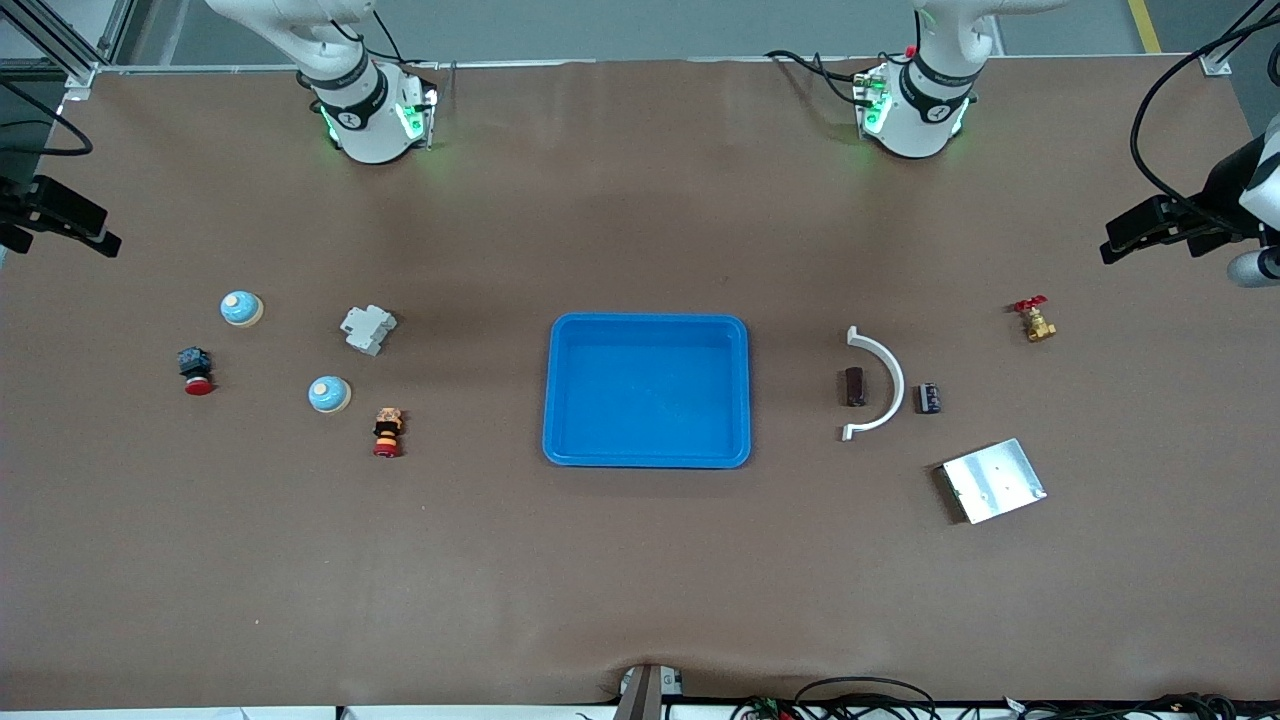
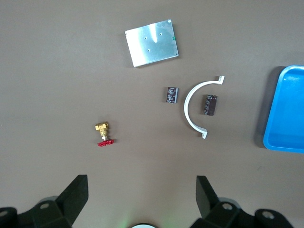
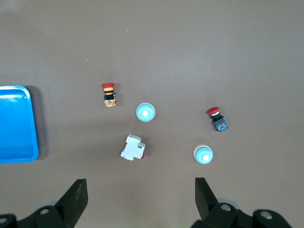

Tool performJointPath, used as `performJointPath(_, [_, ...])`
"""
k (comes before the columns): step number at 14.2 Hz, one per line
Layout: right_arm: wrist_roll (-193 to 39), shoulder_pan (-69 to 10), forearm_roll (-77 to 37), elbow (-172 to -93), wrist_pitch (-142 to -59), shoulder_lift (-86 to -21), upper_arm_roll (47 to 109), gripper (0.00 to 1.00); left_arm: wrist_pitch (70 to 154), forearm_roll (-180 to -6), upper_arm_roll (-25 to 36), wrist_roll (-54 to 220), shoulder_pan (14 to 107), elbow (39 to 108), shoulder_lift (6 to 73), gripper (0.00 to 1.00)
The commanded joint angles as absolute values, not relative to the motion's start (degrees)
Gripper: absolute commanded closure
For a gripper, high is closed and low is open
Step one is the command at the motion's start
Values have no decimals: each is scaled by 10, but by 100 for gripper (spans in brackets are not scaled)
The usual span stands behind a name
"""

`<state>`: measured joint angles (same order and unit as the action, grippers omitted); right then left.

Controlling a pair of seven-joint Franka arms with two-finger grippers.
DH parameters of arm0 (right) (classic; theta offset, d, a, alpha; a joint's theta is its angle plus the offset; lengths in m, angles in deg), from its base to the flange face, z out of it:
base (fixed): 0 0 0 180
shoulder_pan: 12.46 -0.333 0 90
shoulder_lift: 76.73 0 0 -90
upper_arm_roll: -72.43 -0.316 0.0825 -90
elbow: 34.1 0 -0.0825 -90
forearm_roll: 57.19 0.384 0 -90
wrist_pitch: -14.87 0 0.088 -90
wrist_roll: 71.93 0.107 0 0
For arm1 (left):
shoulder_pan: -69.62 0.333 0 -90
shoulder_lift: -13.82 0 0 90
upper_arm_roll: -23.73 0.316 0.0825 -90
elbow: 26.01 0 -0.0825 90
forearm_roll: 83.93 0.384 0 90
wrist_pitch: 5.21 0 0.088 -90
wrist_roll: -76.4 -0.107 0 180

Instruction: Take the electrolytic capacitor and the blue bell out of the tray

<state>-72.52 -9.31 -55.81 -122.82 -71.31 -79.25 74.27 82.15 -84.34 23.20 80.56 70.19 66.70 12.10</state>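
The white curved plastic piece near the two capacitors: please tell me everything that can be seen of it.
The white curved plastic piece is a thin half-ring strip with a small squared tab at each end. It looks like smooth, rigid plastic, unbroken. It lies flat on the brown table, toward the left arm's end, beside the blue tray. Its open side faces the tray and partly encloses the dark brown cylindrical capacitor; the black capacitor lies just outside its arc. Neither appears to touch it, and no gripper is near.

Brown tabletop (image 1: pixel 640 560); bright blue tray (image 1: pixel 647 455); two pale-blue bells (image 1: pixel 241 308) (image 1: pixel 329 394) with cream bases; dark capacitors (image 1: pixel 855 386) (image 1: pixel 930 398) — one maroon-brown, one black; white arc (image 1: pixel 885 375); silver plate (image 1: pixel 993 480); brass valve (image 1: pixel 1036 320) — red handle.
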Motion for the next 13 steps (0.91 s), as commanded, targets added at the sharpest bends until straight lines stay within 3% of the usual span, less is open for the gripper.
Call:
performJointPath(1, [-722,-84,-563,-1243,-723,-809,737,0,810,-848,236,805,701,644,130,0])
performJointPath(13, [-722,-83,-563,-1246,-730,-815,737,0,810,-849,236,805,703,645,131,0])
